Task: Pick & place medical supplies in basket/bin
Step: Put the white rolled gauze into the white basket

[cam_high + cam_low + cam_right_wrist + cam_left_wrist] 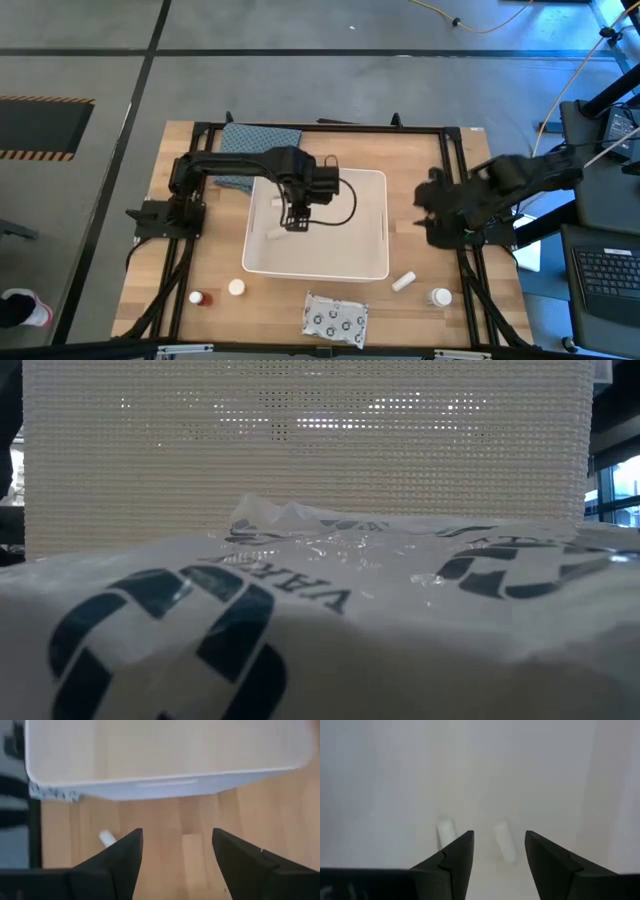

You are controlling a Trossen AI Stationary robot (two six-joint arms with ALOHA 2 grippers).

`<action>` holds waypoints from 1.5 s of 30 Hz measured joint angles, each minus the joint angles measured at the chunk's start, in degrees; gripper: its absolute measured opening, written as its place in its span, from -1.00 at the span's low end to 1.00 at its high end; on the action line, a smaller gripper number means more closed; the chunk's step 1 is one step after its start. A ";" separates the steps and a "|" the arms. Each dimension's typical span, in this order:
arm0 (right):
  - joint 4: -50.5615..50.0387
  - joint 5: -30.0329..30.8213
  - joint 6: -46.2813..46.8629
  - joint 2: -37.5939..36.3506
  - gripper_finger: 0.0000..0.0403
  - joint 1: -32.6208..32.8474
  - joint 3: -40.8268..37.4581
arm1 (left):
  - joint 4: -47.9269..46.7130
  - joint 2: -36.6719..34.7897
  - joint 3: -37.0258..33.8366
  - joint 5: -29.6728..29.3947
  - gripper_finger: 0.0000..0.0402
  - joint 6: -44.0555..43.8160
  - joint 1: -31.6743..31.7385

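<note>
The white tub stands mid-table. My left gripper hangs over its inside, open and pointing down. In the left wrist view two short white tubes lie on the tub floor below it, untouched. My right gripper moves, open, beside the tub's right wall. On the table near the front lie a red-brown bottle, a white bottle, a silvery dotted packet, a white tube and another white bottle.
A blue-grey folded cloth lies behind the tub's far left corner. The packet fills the low view, with a white finely holed surface behind it. A black frame borders the table. Bare wood lies between the tub and the right arm.
</note>
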 joint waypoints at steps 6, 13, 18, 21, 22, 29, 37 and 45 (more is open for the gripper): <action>0.45 -0.28 2.66 4.02 0.17 3.86 -5.82 | -1.05 0.00 11.69 -0.24 -0.15 0.79 -0.02; 20.19 -4.21 8.16 2.91 0.06 11.61 -20.93 | 6.92 -7.15 14.23 2.09 -0.15 4.23 0.49; 32.06 -7.46 3.74 4.51 0.02 15.54 -28.84 | 11.97 -11.45 13.76 4.42 -0.15 4.98 1.57; 32.55 -10.80 3.31 7.10 0.01 16.46 -32.30 | 13.56 -13.17 13.79 4.39 -0.15 5.24 2.02; 32.99 -11.78 3.16 8.09 0.01 16.65 -33.19 | 13.54 -13.46 13.79 4.09 -0.15 4.98 2.03; 37.02 -13.62 -1.33 15.93 0.01 17.53 -34.87 | 13.02 -13.33 13.79 2.45 -0.15 3.90 2.14; 42.56 -12.10 -4.12 22.02 0.01 17.49 -34.89 | 12.73 -13.11 12.06 2.45 -0.15 3.17 2.14; 42.33 -12.07 -2.40 25.92 -0.03 17.49 -34.89 | 12.55 -13.09 10.40 2.41 -0.15 3.17 2.14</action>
